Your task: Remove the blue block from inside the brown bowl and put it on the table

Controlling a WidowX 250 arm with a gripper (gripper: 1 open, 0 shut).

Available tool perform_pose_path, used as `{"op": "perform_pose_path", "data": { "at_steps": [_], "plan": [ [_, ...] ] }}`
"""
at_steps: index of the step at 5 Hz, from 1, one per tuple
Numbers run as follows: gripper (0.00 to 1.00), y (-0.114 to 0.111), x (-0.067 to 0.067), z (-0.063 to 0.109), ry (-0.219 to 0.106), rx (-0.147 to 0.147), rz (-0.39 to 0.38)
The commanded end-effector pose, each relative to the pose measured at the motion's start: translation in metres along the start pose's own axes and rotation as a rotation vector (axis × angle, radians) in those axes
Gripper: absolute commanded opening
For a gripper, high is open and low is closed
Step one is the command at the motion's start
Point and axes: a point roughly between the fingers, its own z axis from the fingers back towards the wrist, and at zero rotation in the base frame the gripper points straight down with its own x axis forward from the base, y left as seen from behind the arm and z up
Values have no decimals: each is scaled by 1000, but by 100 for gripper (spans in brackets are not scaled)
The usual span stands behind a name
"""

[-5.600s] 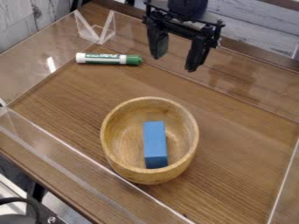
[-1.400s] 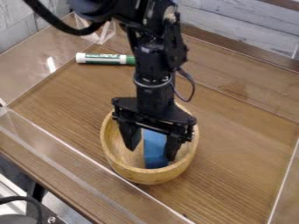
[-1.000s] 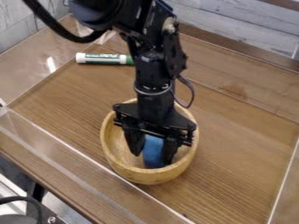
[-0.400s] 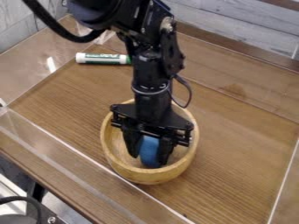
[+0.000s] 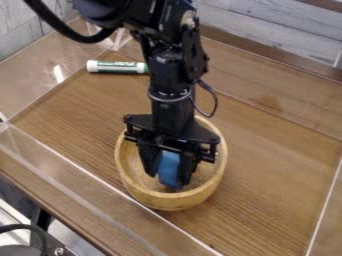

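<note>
Black robot fingers (image 5: pixel 170 150) pinch the bright blue rectangular block (image 5: pixel 168 170) inside the bowl.

The glossy brown wood-grain surface (image 5: pixel 274 150), edged with clear plastic, carries everything. On it sits the round light tan wooden bowl (image 5: pixel 174 201), thick-walled, near the front; the black arm reaches down over it from the top of the view, hiding part of its far rim. The block is within the bowl's walls, partly covered by the fingers. A white marker with a green cap (image 5: pixel 118 67) lies farther back, well apart from the bowl.

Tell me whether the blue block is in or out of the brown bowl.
In: the blue block shows inside the rim of the brown bowl.
</note>
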Motion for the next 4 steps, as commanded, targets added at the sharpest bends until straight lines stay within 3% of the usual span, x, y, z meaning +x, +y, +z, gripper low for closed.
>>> {"op": "perform_pose_path", "data": {
  "at_steps": [1,4],
  "plan": [
    [0,-1,10,19,-59,-18,5],
    [0,1,8,36,-43,-25,11]
  ]
}}
